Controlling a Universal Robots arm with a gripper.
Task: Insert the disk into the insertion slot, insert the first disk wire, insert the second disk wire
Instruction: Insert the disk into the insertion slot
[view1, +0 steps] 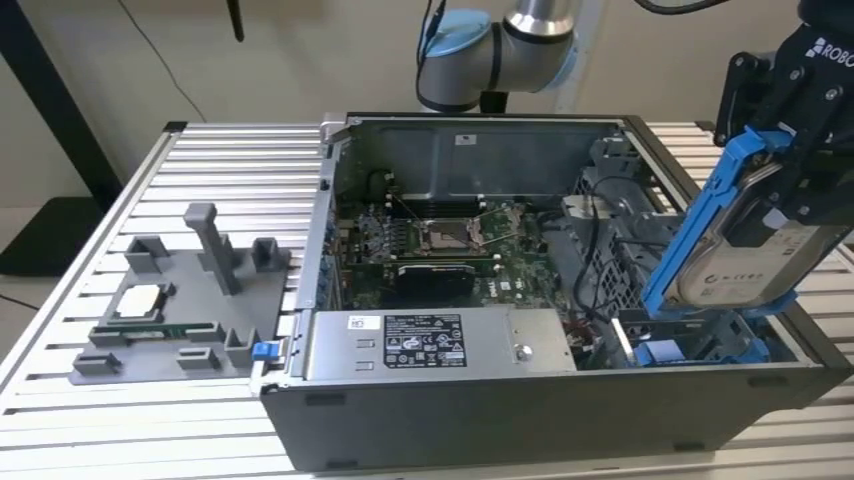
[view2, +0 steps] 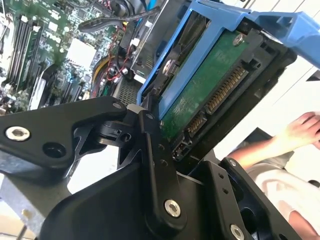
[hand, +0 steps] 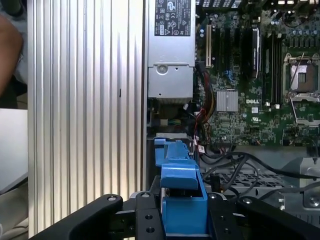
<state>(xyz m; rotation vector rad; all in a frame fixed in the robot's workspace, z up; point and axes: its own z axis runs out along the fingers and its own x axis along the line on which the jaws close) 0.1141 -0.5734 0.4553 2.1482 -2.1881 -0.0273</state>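
My gripper (view1: 790, 185) is shut on the disk (view1: 747, 260), a silver-grey drive in a bright blue carrier. The disk hangs upright and tilted over the case's corner on the exterior view's right. Below it sits the insertion slot (view1: 701, 345), a grey cage with blue tabs, apart from the disk. In the second wrist view the disk's (view2: 210, 90) green board and connectors face the camera, between my gripper's (view2: 192, 165) fingers (view2: 152, 150). The first wrist view shows the disk's blue carrier (hand: 181, 197) in my gripper (hand: 182, 222). Black cables (hand: 235, 162) lie by the cage; which are the disk wires I cannot tell.
The open computer case (view1: 534, 400) stands on a slatted metal table (view1: 80, 420). Inside are a motherboard (view1: 441, 245) and a grey power-supply box (view1: 441, 345). A grey fixture (view1: 187, 300) with small parts sits at the exterior view's left. A person's hand (view2: 300, 132) is close by.
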